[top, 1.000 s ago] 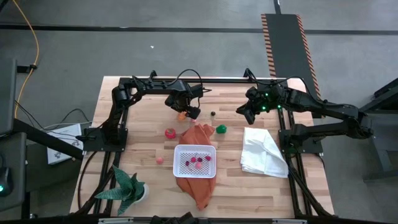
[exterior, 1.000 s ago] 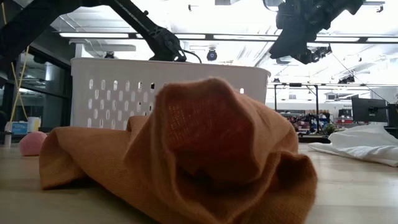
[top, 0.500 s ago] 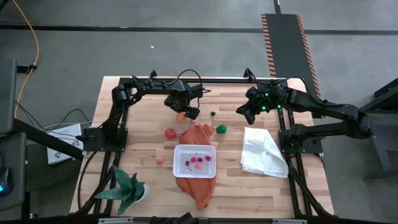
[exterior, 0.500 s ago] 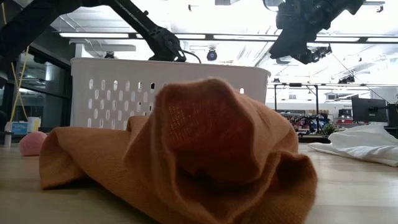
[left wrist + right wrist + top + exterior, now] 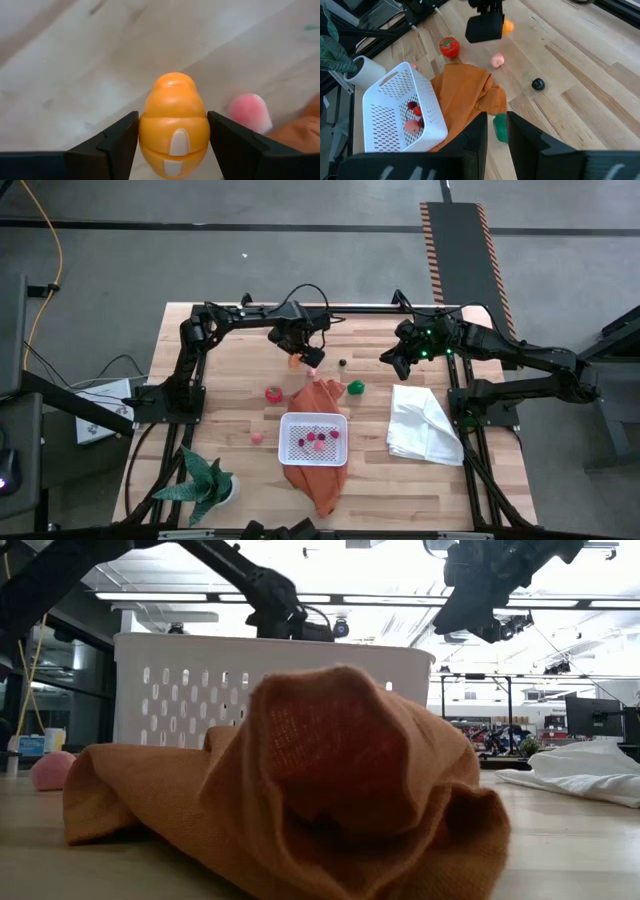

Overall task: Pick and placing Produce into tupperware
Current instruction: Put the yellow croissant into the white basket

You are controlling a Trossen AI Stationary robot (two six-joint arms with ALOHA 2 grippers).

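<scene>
Holding a small orange toy fruit of smooth plastic [image 5: 173, 127] between its 2 dark fingers, the left gripper [image 5: 303, 358] hangs over the far part of the light wooden table [image 5: 200, 420], lifted clear of the boards. Beside it a small pink toy piece [image 5: 497, 61] lies on bare wood, just off the edge of the crumpled orange cloth [image 5: 318, 395].

The white square plastic basket with perforated walls [image 5: 313, 438] sits on this cloth near the table's middle, and several red and pink toy pieces [image 5: 318, 440] lie inside. Around it the wood is mostly open: a red toy tomato with a green top [image 5: 273, 392] and a small pink ball [image 5: 257, 436] are to its left, a green toy vegetable [image 5: 355, 387] touches the cloth's far right edge, and a small dark ball [image 5: 342, 364] lies apart.

The right gripper [image 5: 396, 362] waits raised at the far right, its fingers drawn near together and holding nothing, with the folded white cloth [image 5: 424, 425] below it. A green spiky potted plant [image 5: 208, 480] stands at the near left corner.
</scene>
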